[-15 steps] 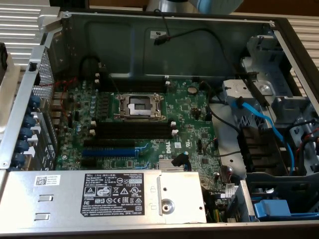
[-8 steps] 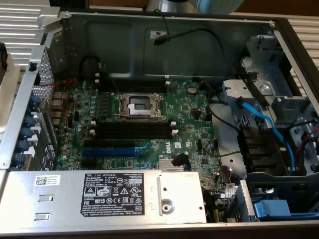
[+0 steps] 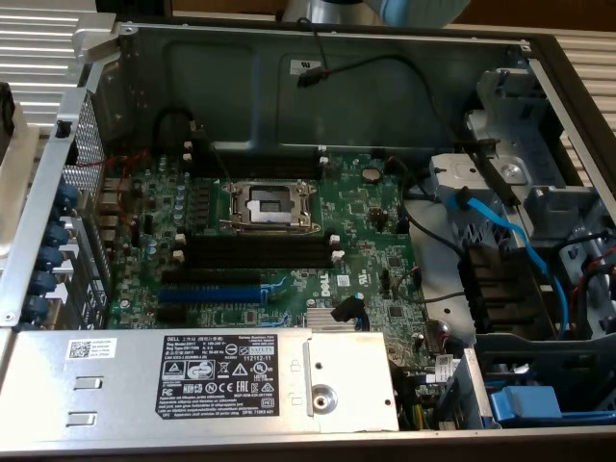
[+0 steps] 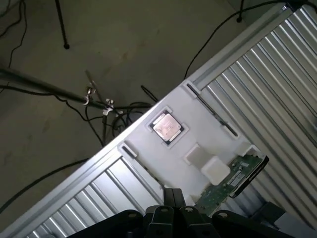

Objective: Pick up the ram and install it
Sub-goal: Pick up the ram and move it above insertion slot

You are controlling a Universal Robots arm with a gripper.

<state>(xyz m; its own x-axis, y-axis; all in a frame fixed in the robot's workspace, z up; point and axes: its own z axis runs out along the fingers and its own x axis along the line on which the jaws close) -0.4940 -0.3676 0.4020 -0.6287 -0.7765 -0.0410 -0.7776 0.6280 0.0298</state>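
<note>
The claw [image 4: 173, 198] is seen with its fingers pressed together and nothing gripped between them. The ram [image 4: 233, 179] is laid on a white tray [image 4: 193, 124], well below the claw and near a silver processor chip [image 4: 167, 126]. In the open computer case [image 3: 318, 58], black memory slots [image 3: 255, 252] are seen just near of the processor socket [image 3: 269, 205].

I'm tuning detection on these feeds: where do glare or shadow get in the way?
Exterior view: light falls evenly on the motherboard, while the drive bay at the exterior view's right sits in shadow. Wrist view: the CPU glints on the pale tray, the ram is plainly lit, and the gripper is a dark silhouette.
</note>
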